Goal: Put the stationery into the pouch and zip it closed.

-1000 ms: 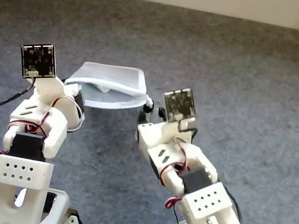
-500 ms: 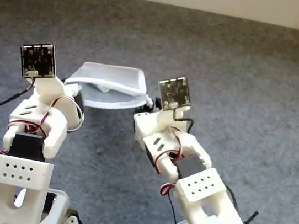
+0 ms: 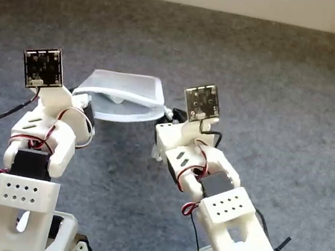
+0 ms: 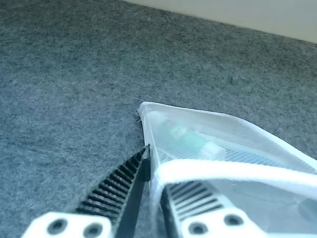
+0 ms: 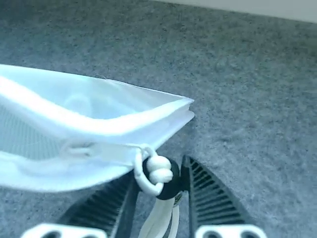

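Pouch [image 3: 126,88] corners at 4 and 8 o'clock hidden behind arms [image 3: 47,140], greenish stationery [image 4: 190,140] inside blurred through mesh, unidentifiable

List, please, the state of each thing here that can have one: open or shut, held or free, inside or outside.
pouch: mouth gaping open, zip not yet drawn, held at one end.
stationery: inside the pouch, seen through the mesh.
zip pull: at the pouch's other end, between the right gripper's fingers.
left gripper: shut on the pouch's edge.
right gripper: part open around the zip pull.
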Action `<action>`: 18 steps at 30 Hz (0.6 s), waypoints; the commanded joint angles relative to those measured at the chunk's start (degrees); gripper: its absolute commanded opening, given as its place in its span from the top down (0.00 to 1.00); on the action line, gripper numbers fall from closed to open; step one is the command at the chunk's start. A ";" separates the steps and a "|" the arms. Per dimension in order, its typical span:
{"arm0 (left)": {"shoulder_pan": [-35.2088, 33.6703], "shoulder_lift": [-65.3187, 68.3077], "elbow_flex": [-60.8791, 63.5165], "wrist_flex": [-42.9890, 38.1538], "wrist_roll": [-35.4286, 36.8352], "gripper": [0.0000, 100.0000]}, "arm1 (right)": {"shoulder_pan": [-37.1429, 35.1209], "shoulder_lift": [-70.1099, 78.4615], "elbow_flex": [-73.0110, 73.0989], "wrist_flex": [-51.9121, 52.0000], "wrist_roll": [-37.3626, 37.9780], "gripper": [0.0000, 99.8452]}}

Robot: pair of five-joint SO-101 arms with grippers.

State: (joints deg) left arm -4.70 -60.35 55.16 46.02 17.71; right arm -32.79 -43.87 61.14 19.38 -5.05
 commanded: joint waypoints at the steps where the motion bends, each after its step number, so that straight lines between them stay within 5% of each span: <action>1: 0.66 -0.48 -0.48 -1.32 -0.53 0.99 | 0.66 0.04 -2.95 -1.36 -0.44 0.90; 18: 0.66 -0.40 -0.40 -1.23 -0.53 0.99 | 0.57 0.22 -3.47 -1.19 -0.09 0.90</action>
State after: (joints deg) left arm -4.70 -60.35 55.16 46.02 17.71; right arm -32.79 -43.87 61.14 19.38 -5.05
